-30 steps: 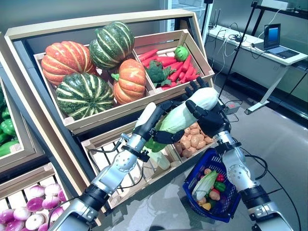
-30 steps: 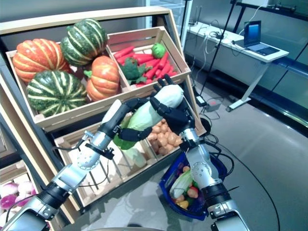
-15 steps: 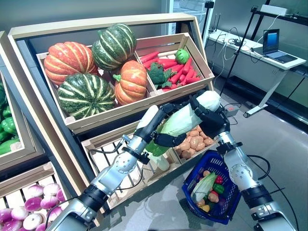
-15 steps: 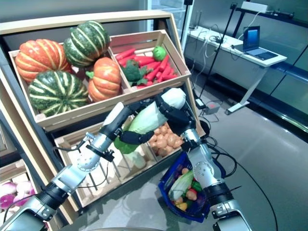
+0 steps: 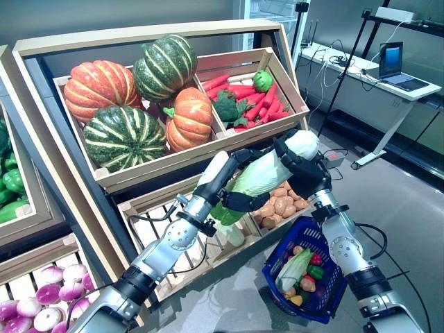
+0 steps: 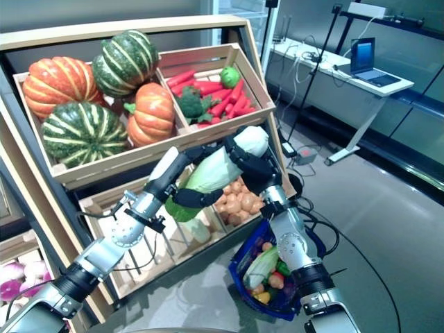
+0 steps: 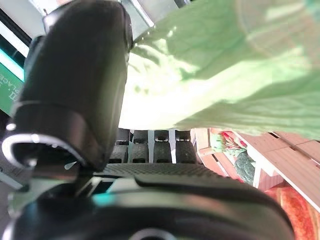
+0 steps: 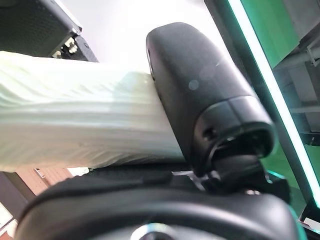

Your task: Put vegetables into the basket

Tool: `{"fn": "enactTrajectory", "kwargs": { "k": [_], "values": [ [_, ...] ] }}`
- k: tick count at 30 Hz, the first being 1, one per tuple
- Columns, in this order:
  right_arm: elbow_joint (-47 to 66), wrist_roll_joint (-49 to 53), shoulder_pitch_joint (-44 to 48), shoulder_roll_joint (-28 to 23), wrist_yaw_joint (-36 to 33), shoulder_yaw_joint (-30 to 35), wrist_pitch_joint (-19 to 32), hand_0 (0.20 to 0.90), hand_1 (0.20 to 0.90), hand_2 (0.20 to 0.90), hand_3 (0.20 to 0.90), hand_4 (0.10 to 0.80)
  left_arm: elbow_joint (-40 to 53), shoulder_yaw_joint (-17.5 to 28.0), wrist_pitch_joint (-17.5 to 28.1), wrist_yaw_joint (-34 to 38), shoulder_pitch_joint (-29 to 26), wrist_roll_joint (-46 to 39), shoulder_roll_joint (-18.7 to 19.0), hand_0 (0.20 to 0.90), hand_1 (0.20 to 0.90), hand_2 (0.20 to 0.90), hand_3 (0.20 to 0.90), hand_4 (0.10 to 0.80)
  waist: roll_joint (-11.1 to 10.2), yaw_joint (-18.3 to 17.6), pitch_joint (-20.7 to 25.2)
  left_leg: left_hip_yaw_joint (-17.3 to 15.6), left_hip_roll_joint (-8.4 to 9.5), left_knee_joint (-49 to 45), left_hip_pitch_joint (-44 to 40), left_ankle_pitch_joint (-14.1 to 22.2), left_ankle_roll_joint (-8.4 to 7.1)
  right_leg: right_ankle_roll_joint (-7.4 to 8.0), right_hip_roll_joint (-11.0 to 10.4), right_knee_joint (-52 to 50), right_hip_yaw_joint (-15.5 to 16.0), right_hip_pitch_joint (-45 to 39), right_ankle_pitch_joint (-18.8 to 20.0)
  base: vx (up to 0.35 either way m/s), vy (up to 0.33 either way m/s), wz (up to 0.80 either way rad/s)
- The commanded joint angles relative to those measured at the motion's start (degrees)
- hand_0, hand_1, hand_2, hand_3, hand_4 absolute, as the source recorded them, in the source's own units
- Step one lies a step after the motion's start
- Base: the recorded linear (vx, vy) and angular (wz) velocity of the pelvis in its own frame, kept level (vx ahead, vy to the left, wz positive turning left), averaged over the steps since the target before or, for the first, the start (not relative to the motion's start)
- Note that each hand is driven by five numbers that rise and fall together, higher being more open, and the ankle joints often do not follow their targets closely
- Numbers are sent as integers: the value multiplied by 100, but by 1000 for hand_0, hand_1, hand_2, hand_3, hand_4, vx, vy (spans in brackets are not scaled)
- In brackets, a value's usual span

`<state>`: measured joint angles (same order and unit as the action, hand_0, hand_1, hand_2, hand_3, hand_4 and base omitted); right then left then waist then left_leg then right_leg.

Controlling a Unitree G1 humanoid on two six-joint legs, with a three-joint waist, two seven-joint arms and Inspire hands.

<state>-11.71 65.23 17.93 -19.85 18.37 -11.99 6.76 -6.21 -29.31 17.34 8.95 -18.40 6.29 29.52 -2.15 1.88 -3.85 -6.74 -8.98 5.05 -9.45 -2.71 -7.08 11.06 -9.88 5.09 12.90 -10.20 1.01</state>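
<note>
Both hands grip one cabbage [image 5: 267, 173] in the air before the shelf's lower crates: the left hand [image 5: 239, 196] curls round its green leafy end, the right hand [image 5: 305, 173] round its white end. The basket [image 5: 329, 295], part full, sits below the right arm.

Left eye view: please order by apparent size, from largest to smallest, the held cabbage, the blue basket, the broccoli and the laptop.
1. Cabbage and blue basket: they look about alike, so I will not rank them.
2. Broccoli and laptop: both clearly smaller, about alike; the laptop is far from the camera, so its rank is unsure.
</note>
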Motion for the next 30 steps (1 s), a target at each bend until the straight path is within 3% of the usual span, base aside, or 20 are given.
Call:
{"fn": "enactTrajectory", "kwargs": {
  "k": [1, 15, 30],
  "values": [
    [482, -79, 1444, 413, 843, -180, 198, 300, 300, 300, 300, 400, -295, -321, 259, -20, -930, 355, -176, 900, 900, 900, 900, 800, -36, -15, 247, 210, 193, -5, 165, 351, 257, -280, 29, -45, -47, 10, -2, 0, 0, 0],
    [88, -326, 1153, -305, 770, 281, 163, 300, 300, 300, 300, 400, -1804, 108, -80, 254, -306, 867, 84, 900, 900, 900, 900, 800, -46, -80, 237, 87, 147, -5, 188, 299, 235, -264, 39, -41, -94, 87, 51, 0, 0, 0],
    [-941, -1006, 707, -1078, 140, 772, 462, 300, 300, 300, 300, 400, -2608, 951, -292, 267, -57, 68, 272, 900, 900, 900, 900, 800, -40, -137, 125, 7, 87, -5, 149, 255, 178, -269, 39, -32, -111, 77, 96, 0, 0, 0]
  ]
}}
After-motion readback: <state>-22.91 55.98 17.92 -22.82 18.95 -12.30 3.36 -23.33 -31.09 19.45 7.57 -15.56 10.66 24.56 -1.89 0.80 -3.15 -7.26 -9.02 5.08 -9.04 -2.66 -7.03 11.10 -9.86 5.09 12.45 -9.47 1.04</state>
